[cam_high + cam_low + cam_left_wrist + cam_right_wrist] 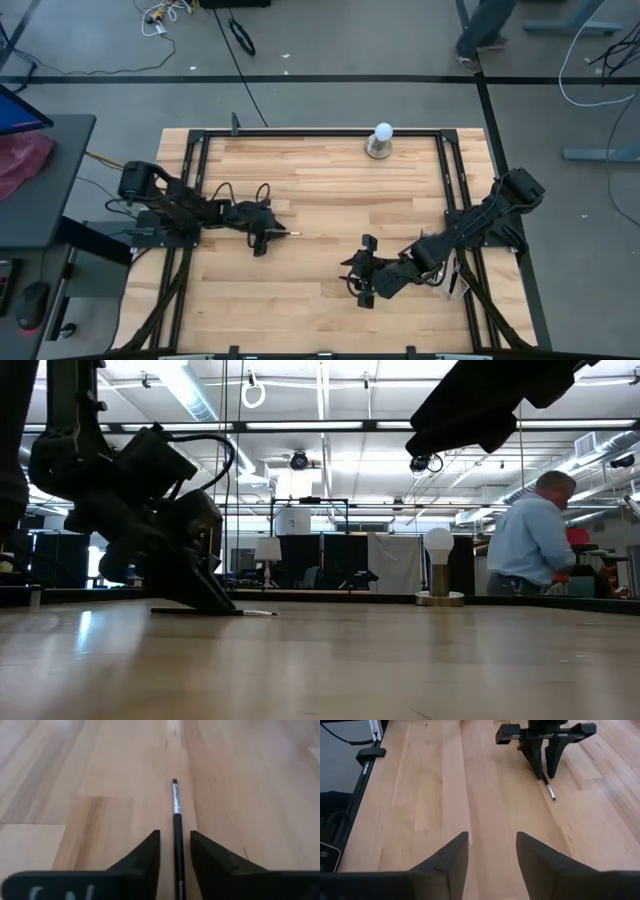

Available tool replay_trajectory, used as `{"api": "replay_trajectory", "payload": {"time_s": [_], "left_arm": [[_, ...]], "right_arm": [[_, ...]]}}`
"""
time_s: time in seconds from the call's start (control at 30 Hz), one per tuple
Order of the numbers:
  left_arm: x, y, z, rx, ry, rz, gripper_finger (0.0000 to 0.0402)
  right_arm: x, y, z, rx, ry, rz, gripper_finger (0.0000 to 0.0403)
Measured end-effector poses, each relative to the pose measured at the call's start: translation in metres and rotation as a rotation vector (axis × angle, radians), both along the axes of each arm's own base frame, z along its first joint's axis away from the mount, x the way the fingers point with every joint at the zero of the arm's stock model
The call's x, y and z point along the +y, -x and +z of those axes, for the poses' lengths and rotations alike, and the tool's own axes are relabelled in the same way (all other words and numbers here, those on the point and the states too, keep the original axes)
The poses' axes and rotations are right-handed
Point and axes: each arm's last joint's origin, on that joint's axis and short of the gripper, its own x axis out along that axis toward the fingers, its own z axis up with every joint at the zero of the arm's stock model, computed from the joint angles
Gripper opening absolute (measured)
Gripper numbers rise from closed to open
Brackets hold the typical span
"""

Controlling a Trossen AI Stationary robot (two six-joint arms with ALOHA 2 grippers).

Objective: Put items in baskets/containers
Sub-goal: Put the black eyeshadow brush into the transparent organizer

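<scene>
A single makeup brush (176, 827) is seen lying flat left of the desk's (320, 190) centre, between the parted fingers of the left pincer (262, 237), which straddles it without clamping. The pick-up step is judged in hand; next, closing and lifting would be called for. No organiser is visible. The brush's long axis runs across the desk, tip towards the right edge. The right pincer (362, 285) waits open, empty, near the front edge.

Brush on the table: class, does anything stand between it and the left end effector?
Nothing visible does. The brush lies flat on the table, already between the left end effector's parted fingers.
</scene>
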Motion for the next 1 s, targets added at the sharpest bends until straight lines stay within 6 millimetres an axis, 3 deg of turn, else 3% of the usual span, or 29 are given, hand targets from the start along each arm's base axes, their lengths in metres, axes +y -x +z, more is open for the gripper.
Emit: {"api": "replay_trajectory", "payload": {"time_s": [0.4,0.73,0.87,1.0], "left_arm": [[-0.002,-0.008,-0.013,-0.076,0.004,0.027,0.0017],[-0.002,-0.012,-0.008,-0.158,0.066,0.067,0.0017],[-0.003,-0.024,-0.001,-0.222,0.079,0.065,0.0016],[-0.004,-0.045,0.011,-0.311,0.095,0.041,0.0016]], "right_arm": [[-0.002,-0.002,0.001,-0.005,-0.009,0.007,0.0167],[0.000,0.003,-0.004,0.052,-0.016,0.013,0.0167],[-0.002,0.003,-0.010,0.046,-0.006,-0.041,0.0167],[-0.012,0.009,-0.031,-0.018,-0.023,-0.089,0.0167]]}}
